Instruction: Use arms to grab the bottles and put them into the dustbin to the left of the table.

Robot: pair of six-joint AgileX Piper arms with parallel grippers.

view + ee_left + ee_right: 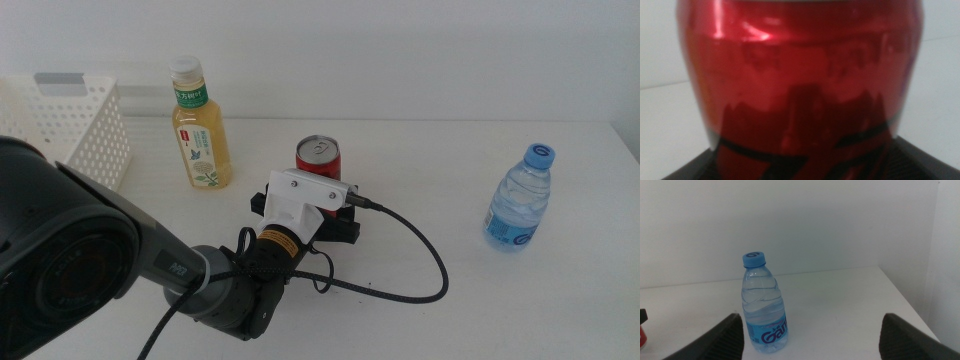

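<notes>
A slim red soda can point(319, 155) stands mid-table. My left gripper point(310, 200) has come in from the left, and its jaws stand open on either side of the can, which rests on the table. The can point(800, 90) fills the left wrist view between the jaws. A yellow tea bottle point(203, 130) stands upright at the back left. A clear blue-capped water bottle point(520, 200) stands at the right. In the right wrist view it point(763, 305) is just ahead of my right gripper point(812, 335), which is open and empty. The right arm is out of the middle view.
The white perforated dustbin point(70, 120) stands at the far left, beside the tea bottle. The left arm's black cable point(420, 250) loops over the white table point(450, 150) to the right of the can. The table's right edge is close beyond the water bottle.
</notes>
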